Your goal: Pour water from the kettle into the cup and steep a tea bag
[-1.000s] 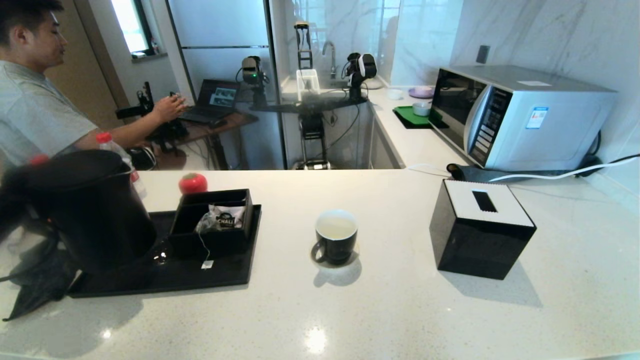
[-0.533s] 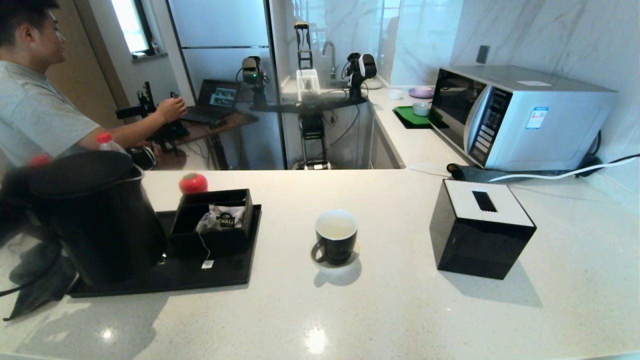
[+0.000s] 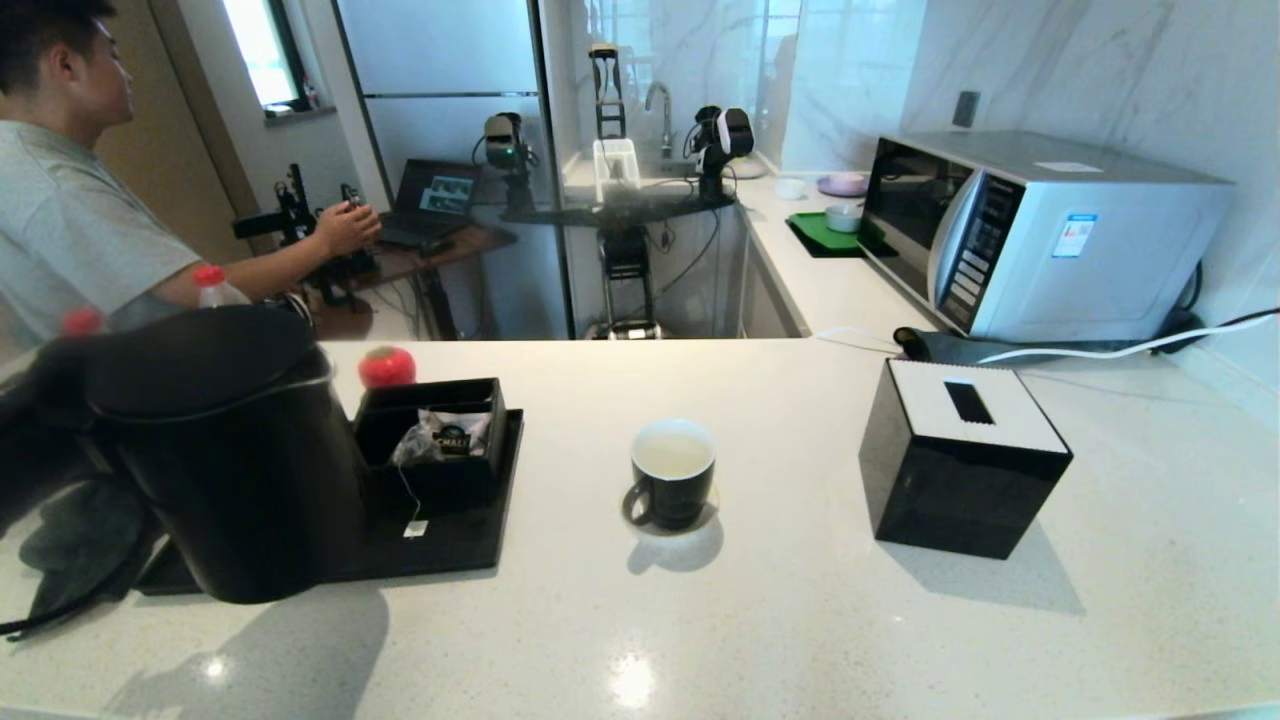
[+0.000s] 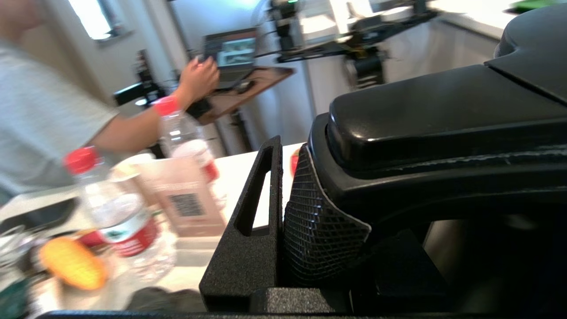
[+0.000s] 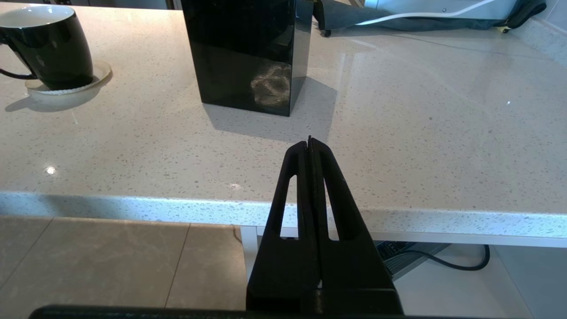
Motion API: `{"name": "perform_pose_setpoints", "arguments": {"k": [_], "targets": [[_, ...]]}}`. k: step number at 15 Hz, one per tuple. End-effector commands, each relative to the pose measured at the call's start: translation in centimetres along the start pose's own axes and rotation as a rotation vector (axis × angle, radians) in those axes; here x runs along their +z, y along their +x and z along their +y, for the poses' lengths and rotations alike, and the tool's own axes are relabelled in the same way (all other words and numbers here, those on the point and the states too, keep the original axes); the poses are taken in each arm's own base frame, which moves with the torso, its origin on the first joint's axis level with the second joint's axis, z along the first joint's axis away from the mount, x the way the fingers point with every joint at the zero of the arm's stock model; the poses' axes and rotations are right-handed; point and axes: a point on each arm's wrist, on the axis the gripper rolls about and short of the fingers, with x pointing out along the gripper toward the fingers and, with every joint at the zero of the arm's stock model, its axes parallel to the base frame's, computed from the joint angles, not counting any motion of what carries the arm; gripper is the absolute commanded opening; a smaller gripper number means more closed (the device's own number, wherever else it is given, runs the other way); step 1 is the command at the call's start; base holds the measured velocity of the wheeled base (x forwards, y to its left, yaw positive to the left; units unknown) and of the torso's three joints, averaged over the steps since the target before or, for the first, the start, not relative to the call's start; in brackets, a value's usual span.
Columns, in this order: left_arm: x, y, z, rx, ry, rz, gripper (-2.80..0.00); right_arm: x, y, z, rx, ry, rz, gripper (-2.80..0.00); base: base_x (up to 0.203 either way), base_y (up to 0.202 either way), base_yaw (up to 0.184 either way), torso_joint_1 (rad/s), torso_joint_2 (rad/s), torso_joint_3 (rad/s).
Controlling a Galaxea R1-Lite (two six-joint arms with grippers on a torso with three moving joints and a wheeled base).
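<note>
Moved right since a second ago: matte black kettle (image 3: 225,455), flat-lidded, upright over tray (image 3: 470,540) | left gripper (image 4: 305,212) clamped on its handle, seen in left wrist view and at head view's left edge | cup (image 3: 672,472) of pale water (image 3: 672,456) mid-counter | right gripper (image 5: 310,146) closed below counter edge, right wrist view only.

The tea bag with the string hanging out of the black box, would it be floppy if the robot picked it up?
Probably very floppy: the tea bag slumps in its box and its thin string droops over the front. It looks light, so it would likely swing from a tool. The translucent bag may tear if pinched hard.
</note>
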Motion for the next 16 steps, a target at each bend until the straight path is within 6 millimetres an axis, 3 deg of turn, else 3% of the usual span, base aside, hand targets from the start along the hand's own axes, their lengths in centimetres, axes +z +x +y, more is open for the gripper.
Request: {"name": "perform_pose_setpoints", "arguments": {"k": [1, 9, 16], "targets": [[1.3, -1.0, -1.3, -0.031, 0.024, -0.063, -2.8, 0.0, 0.0, 0.0, 0.0, -0.001, 0.001, -2.8, 0.0, 0.0, 0.0, 0.0, 0.0, 0.0], [2.2, -0.7, -4.3, -0.158, -0.004, -0.114, -2.8, 0.0, 0.0, 0.0, 0.0, -0.001, 0.001, -2.8, 0.0, 0.0, 0.0, 0.0, 0.0, 0.0], [2.3, 0.3, -9.4, -0.236, -0.022, -0.063, -2.8, 0.0, 0.0, 0.0, 0.0, -0.001, 0.001, -2.8, 0.0, 0.0, 0.0, 0.0, 0.0, 0.0]]}}
